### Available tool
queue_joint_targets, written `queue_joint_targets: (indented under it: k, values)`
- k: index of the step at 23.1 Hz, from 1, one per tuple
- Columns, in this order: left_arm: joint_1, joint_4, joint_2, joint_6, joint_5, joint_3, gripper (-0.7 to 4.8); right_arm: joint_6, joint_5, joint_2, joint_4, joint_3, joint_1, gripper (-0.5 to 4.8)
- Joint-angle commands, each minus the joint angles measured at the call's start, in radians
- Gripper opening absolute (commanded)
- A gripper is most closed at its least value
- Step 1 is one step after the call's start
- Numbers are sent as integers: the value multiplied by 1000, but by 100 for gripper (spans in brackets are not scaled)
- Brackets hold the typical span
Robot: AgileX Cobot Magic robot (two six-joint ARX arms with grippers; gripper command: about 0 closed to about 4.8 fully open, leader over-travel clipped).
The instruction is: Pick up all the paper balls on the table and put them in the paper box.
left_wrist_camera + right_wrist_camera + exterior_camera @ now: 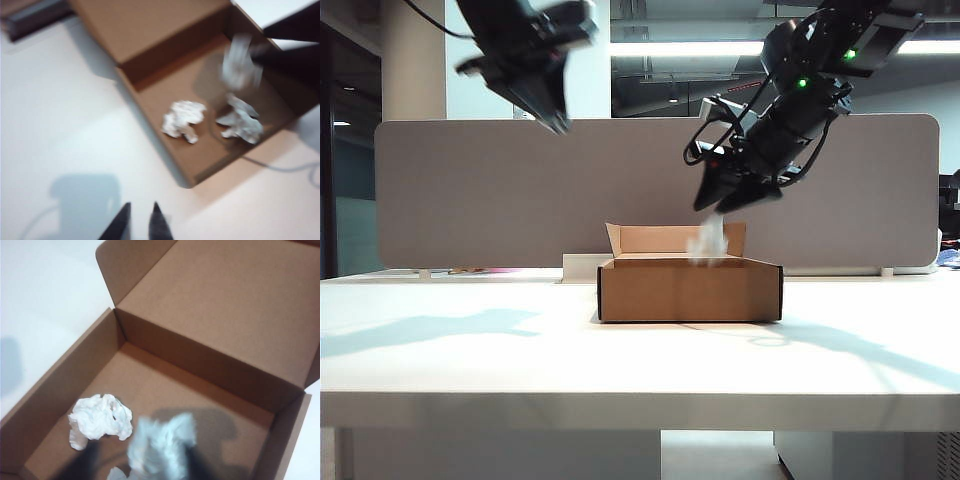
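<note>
The left claw hangs over the white surface, its two tips close together and holding nothing. Near it is the brown paper box. Two paper balls lie inside, and a third, blurry one is above them

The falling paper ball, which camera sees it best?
The left wrist view: the falling paper ball blurs above the box, over two balls already inside. The right wrist view shows it between the right gripper fingers, cropped. The exterior view shows only a smear under that gripper. The left gripper hangs nearby.
</note>
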Motion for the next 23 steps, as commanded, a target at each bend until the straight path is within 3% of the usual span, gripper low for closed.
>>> queue_joint_targets:
  k: [1, 3, 5, 7, 9, 10, 17, 23]
  values:
    - [33, -13, -51, 4, -4, 2, 48, 35, 1, -3, -3, 4, -2, 369]
    - [52, -22, -79, 4, -4, 2, 47, 35, 0, -6, -11, 4, -3, 394]
    - [70, -37, -103, 5, -5, 2, 46, 35, 0, -21, -43, 4, -3, 386]
    - [90, -40, -126, 4, -5, -5, 19, 34, 0, -39, -93, 4, -3, 335]
    - [117, -32, -164, 5, -6, -35, -6, 34, -14, -61, -194, 4, -3, 40]
    - [126, -29, -179, 4, -6, -55, -6, 31, -33, -69, -225, 4, -5, -10]
    - [143, 99, -347, -9, 4, -377, -6, 29, -56, -168, -339, 3, -3, -9]
    - [143, 140, -426, -15, 48, -523, -6, 21, -56, -262, -428, 3, -3, -9]
